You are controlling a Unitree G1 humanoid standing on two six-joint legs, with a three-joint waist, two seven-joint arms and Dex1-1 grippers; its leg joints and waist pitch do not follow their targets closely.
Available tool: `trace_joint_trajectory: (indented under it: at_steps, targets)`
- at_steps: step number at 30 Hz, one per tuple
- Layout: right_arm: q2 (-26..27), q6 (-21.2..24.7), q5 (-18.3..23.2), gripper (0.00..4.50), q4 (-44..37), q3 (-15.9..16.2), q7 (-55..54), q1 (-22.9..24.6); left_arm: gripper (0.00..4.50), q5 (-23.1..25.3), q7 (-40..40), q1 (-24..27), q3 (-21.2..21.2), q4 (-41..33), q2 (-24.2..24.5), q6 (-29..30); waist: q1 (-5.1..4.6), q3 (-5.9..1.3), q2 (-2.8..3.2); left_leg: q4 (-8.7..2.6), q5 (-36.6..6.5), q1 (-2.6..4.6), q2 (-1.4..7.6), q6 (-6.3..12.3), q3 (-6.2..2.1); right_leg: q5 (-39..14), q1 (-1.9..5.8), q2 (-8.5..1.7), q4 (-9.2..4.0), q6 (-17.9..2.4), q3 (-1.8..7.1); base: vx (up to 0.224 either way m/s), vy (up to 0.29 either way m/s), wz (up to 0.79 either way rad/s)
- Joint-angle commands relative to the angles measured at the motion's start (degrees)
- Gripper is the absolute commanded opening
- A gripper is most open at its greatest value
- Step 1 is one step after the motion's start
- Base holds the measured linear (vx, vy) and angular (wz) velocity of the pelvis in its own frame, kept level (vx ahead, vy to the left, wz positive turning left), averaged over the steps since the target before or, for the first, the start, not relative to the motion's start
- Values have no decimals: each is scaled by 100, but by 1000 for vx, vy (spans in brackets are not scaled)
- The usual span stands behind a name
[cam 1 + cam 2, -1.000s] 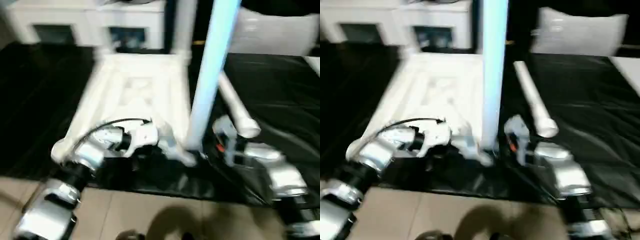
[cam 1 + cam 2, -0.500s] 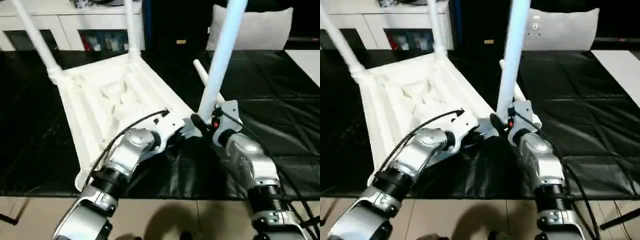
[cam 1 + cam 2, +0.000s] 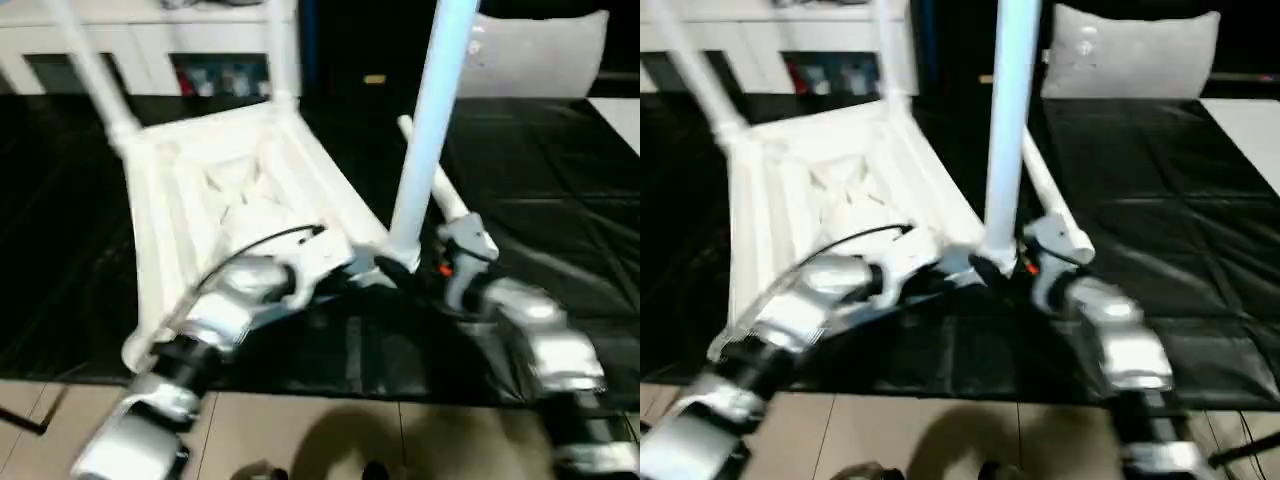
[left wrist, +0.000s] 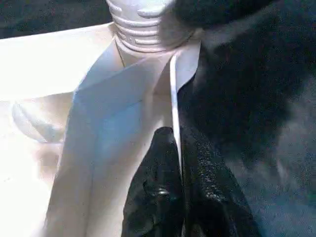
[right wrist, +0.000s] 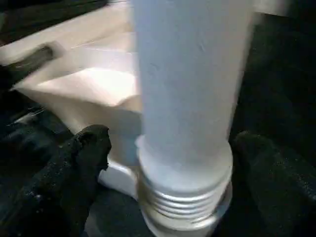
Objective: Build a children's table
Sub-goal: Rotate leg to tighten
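The all-white plastic children's table top (image 3: 230, 200) lies upside down on the black sheet-covered surface (image 3: 540, 200), ribbed underside facing up. Two long white tapered tube legs (image 3: 95, 75) stand in its far corner sockets. A third leg (image 3: 430, 120) stands upright at the near corner in front of me, its ribbed threaded end (image 5: 185, 205) at the socket. A fourth white leg (image 3: 445, 205) lies loose on the black sheet, just behind my right arm.

My left gripper (image 4: 180, 173): fingers pressed together on the thin white edge of the table top (image 4: 174, 98) near that corner; the edge sits between the two black pads.

My right gripper (image 5: 177, 163): fingers (image 5: 74, 163) spread wide, one on each side of the upright leg's base, gaps visible on both sides; nothing held.

White cabinet with glass doors (image 3: 200, 45) at the far side; a grey cushion (image 3: 545, 45) beside it.
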Motion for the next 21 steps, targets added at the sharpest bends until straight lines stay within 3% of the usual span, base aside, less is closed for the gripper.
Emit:
trace_joint_trajectory:
  at_steps: [1,5,9,10,16,21]
  targets:
    - [-207,-102,76,443,-87,115,528,-22,0,-126,-522,-30,-110,-140,203,-362,28,-463,-77,-387,-759,88,675,570,-315,-1855,346,-801,-407,68,559,0,0,0]
    - [-573,-295,98,443,-117,423,1285,-75,0,-112,-1136,-39,-277,-7,635,-843,118,-470,-81,-367,-651,67,645,639,-290,-1739,348,-802,-363,3,562,0,0,0]
    - [-682,-446,119,443,-65,574,1748,-111,0,-108,-1543,-69,-348,87,878,-1097,186,-473,-93,-380,-606,88,695,633,-293,-1802,328,-800,-355,8,562,0,0,0]
    - [-694,-559,102,443,0,657,1924,-147,0,-137,-1830,-80,-403,80,1006,-1205,190,-471,-126,-392,-629,91,712,611,-301,-1801,324,-807,-348,1,571,0,0,0]
    - [-591,-703,111,391,213,781,2132,-309,0,-229,-2272,-126,-515,37,1155,-1399,239,-463,-112,-402,-697,126,720,490,-290,-1948,307,-822,-364,-44,585,0,0,0]
    - [-503,-658,140,349,289,887,2279,-375,0,-211,-2312,-182,-537,89,1105,-1545,271,-477,-118,-402,-585,103,737,498,-295,-1792,322,-838,-333,-78,593,0,0,0]
